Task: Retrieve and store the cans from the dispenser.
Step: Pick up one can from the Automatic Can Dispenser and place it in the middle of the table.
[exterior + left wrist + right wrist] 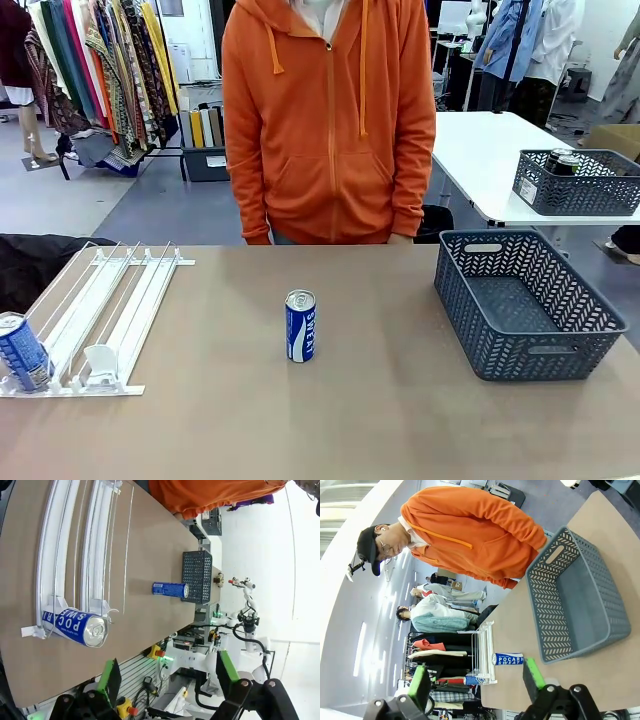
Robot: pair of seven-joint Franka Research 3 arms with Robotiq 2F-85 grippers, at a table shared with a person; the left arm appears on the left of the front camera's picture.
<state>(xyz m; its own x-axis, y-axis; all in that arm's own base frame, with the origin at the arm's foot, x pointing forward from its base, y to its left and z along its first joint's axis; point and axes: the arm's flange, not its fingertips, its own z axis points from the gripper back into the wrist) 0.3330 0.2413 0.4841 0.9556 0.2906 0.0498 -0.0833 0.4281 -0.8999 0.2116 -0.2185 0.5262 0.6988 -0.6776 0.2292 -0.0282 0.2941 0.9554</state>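
Observation:
The white rail dispenser lies flat at the table's left. One blue can lies at its near end. A second blue can stands upright in the middle of the table. In the left wrist view my left gripper is open and holds nothing. It hangs off the table's near edge, facing the can in the dispenser, with the middle can farther off. My right gripper is also open with nothing in it, looking across at the middle can and the dispenser.
A dark grey-blue lattice basket sits at the table's right with nothing in it, seen also as the basket and the basket. A person in an orange hoodie stands at the far edge. A second basket rests on a white table behind.

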